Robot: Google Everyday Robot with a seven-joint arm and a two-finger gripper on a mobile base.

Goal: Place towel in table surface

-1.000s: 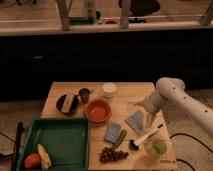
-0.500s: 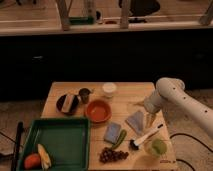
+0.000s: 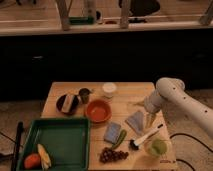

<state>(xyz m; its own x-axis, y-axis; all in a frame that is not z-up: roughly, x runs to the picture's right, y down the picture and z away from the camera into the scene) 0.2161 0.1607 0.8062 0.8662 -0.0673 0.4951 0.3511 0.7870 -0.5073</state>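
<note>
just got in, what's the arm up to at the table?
The white arm reaches in from the right, with the gripper low over the right side of the table surface, right beside the towel. The towel lies flat on the wood, between the blue block and the gripper. The gripper is not touching the towel. Also on the table: an orange bowl, a brush, grapes and a green tray at the front left.

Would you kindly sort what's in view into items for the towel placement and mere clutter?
Job: towel; table surface; gripper, beside the towel.
Clutter: green tray; orange bowl; blue sponge block; grapes; brush.
</note>
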